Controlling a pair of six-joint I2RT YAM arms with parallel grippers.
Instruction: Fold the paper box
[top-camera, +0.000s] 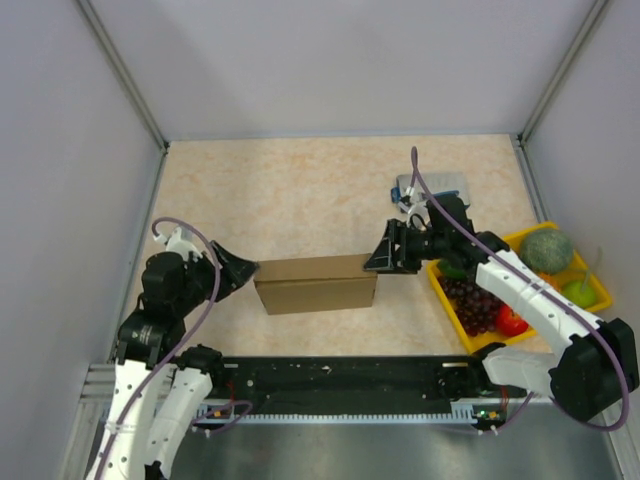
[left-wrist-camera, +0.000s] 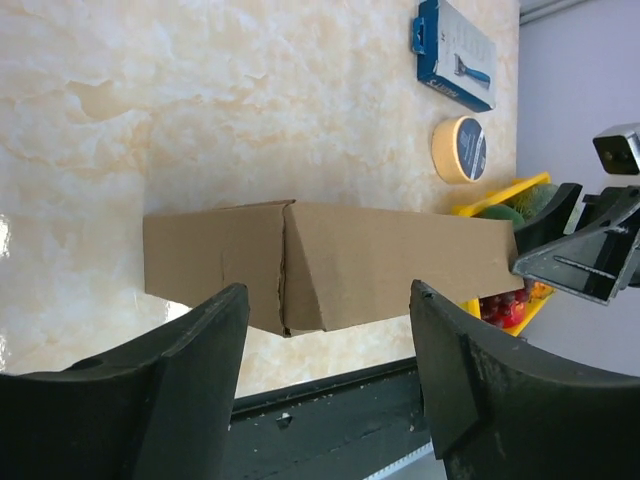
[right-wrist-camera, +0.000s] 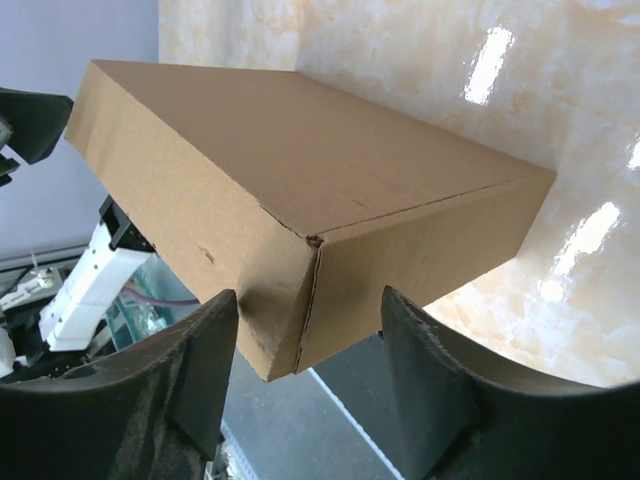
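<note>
Paper box (top-camera: 316, 283), left fingers (top-camera: 233, 266) and right fingers (top-camera: 386, 257) spread, levelled at opposite ends

The desk (top-camera: 300, 190) is a beige, marbled surface walled on three sides. The paper box (top-camera: 316, 283), folded shut into a plain brown carton, rests near the middle of the near edge. A blue-and-white flat package (top-camera: 432, 187) lies towards the far right corner, with a roll of tape (left-wrist-camera: 459, 149) beside it. A yellow tray (top-camera: 518, 236) of fruit sits along the right edge.
</note>
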